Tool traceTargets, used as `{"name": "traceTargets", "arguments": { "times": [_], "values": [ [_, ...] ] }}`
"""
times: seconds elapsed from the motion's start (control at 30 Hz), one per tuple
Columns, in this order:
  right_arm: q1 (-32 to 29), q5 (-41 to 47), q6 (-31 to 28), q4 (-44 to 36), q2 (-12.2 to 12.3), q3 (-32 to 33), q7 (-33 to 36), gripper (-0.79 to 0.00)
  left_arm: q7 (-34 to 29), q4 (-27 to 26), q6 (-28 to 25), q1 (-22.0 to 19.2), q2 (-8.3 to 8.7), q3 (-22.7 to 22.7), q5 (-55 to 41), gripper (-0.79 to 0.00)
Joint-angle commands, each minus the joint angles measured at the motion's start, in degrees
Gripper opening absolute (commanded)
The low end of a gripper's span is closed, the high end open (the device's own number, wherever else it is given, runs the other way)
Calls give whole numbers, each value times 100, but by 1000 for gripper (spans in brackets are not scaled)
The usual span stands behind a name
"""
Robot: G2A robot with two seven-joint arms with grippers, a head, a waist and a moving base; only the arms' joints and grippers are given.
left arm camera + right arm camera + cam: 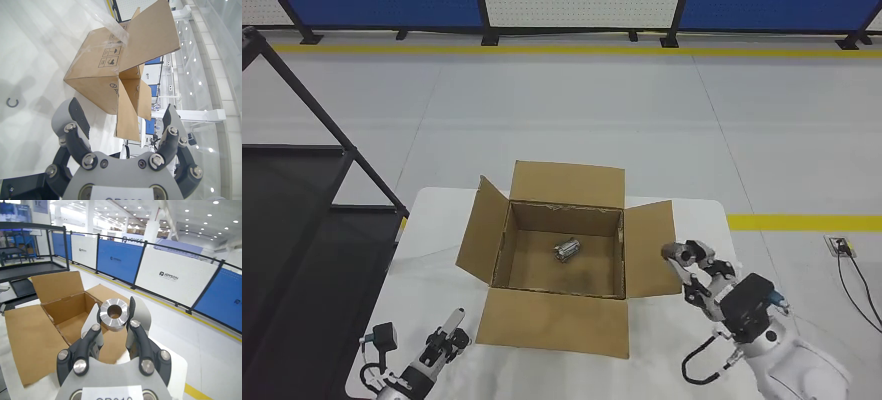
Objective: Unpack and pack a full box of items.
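An open cardboard box (554,322) stands mid-table with all its flaps spread out. On its floor lies a small metal part (567,248). My right gripper (687,260) hovers just off the box's right flap, shut on a thick metal ring (121,308) with a round hole; the right wrist view looks past the right gripper (115,312) into the box (62,306). Near the table's front left corner my left gripper (450,338) is open and holds nothing. From the left wrist view, the left gripper (122,111) faces the box's corner (90,72) a short way off.
The white table (442,260) has bare room left of the box. A small dark C-shaped clip (12,102) lies there. Clear tape (113,24) hangs off a box flap. A black metal rack (302,230) stands beside the table's left side.
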Motion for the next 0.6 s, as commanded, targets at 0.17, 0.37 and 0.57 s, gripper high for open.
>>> {"name": "traceTargets", "arguments": {
  "times": [0.17, 0.37, 0.57],
  "values": [
    [1848, -273, 310, 1024, -273, -1964, 1698, -785, 0, 0, 0, 0, 0, 0, 0, 0],
    [3319, -55, 785, 2592, -681, -3266, 2575, -785, 0, 0, 0, 0, 0, 0, 0, 0],
    [3319, -55, 785, 2592, -681, -3266, 2575, -785, 0, 0, 0, 0, 0, 0, 0, 0]
  ]
}}
